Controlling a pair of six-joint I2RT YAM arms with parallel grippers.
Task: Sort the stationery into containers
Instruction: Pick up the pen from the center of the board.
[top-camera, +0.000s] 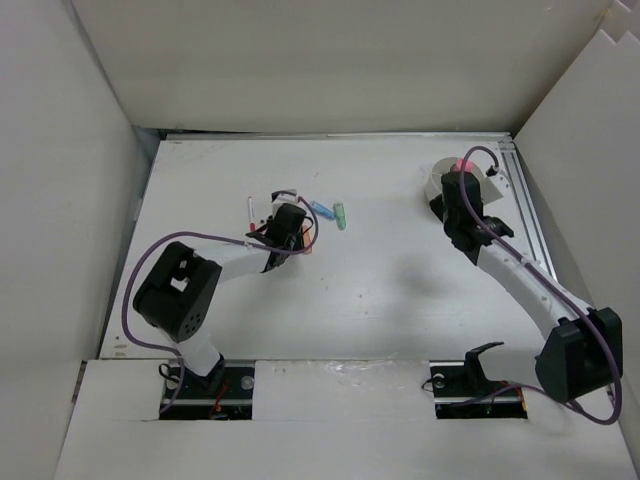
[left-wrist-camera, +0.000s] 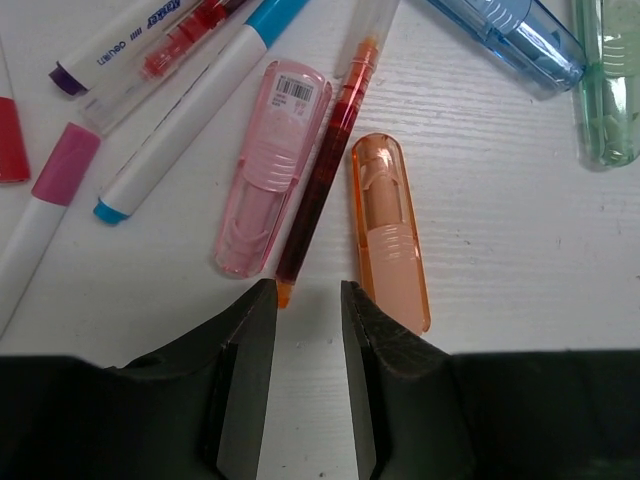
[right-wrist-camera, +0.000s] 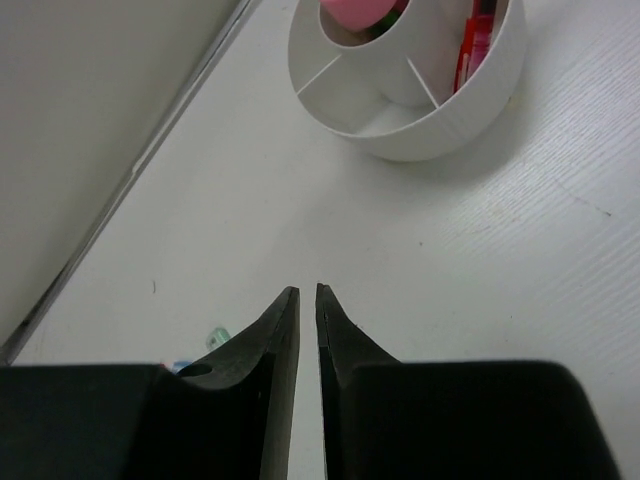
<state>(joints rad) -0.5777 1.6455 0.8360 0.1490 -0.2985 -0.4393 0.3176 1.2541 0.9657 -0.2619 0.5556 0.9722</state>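
The stationery lies in a loose heap on the left. The left wrist view shows a pink case (left-wrist-camera: 262, 180), a clear pen with red ink (left-wrist-camera: 325, 160), an orange case (left-wrist-camera: 388, 225), a blue case (left-wrist-camera: 515, 40), a green case (left-wrist-camera: 605, 90) and a white marker with blue ends (left-wrist-camera: 190, 120). My left gripper (left-wrist-camera: 309, 292) (top-camera: 290, 218) hangs over them, open and empty, the red pen's orange tip just off its left finger. The white divided container (right-wrist-camera: 400, 140) (top-camera: 440, 178) holds a pink piece (right-wrist-camera: 355, 12) and a red pen (right-wrist-camera: 473, 50). Beside it, my right gripper (right-wrist-camera: 308, 290) (top-camera: 452, 200) is shut and empty.
A white pen with a pink cap (left-wrist-camera: 45, 215) and a clear Deli pen (left-wrist-camera: 140, 40) lie at the heap's left edge. White walls enclose the table on three sides. A metal rail (top-camera: 528, 215) runs along the right edge close to the container.
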